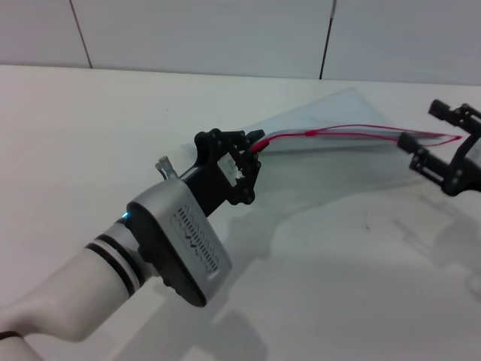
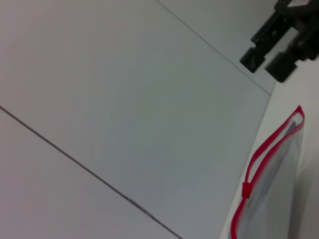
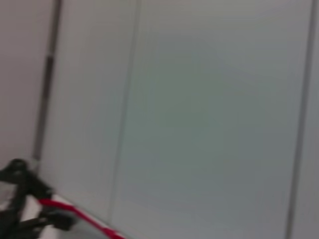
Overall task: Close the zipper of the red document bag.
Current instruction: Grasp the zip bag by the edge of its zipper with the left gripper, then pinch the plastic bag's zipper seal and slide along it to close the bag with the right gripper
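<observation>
The red document bag [image 1: 353, 169] is a translucent pouch held off the white table at its left end, its zipper [image 1: 361, 129] along the near edge. My left gripper [image 1: 252, 150] is shut on the bag's left zipper end. The red slider [image 1: 310, 133] sits a short way along from it. From the slider to the right corner the two red strips stand apart. My right gripper [image 1: 426, 126] is open above that right end. The left wrist view shows the slider [image 2: 245, 189], the parted zipper [image 2: 271, 144] and the right gripper [image 2: 266, 67].
The white table [image 1: 90, 128] runs back to a grey panelled wall [image 1: 210, 34]. My left forearm [image 1: 150, 248] crosses the near left of the table. In the right wrist view the left gripper [image 3: 20, 199] shows in the lower left corner.
</observation>
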You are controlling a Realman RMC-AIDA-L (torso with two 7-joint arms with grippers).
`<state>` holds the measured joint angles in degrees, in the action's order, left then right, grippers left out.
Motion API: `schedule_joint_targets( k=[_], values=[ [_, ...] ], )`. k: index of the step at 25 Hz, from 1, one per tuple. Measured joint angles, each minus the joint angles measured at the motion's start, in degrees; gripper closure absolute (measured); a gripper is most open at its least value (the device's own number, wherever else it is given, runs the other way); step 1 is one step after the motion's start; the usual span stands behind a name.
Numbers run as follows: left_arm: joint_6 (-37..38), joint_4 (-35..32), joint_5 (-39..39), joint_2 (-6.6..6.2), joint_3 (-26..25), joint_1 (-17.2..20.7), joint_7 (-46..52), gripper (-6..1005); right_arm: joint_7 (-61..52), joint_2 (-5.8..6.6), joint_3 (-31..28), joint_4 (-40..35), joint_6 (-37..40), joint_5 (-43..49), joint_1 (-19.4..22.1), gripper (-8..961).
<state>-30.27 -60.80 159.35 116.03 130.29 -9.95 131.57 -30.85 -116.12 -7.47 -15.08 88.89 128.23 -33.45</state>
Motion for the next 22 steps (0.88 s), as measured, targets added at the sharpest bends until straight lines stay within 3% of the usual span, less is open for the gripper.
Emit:
schedule_joint_targets(
  k=[9, 15, 22],
  values=[
    [-2.94, 1.33, -0.10, -0.22, 2.06, 0.11, 0.04, 946, 18.80, -0.38, 0.00, 6.00, 0.26, 9.36, -4.37, 319],
    [-3.70, 1.38, -0.10, -0.46, 3.33, 0.08, -0.19, 946, 34.56, -0.42, 0.00, 9.31, -0.02, 9.90, -4.29, 331],
    [-4.46, 1.39, -0.09, -1.14, 5.28, -0.45, -0.20, 947, 44.50, -0.42, -0.20, 10.99, -1.61, 9.72, -4.28, 346]
  ],
)
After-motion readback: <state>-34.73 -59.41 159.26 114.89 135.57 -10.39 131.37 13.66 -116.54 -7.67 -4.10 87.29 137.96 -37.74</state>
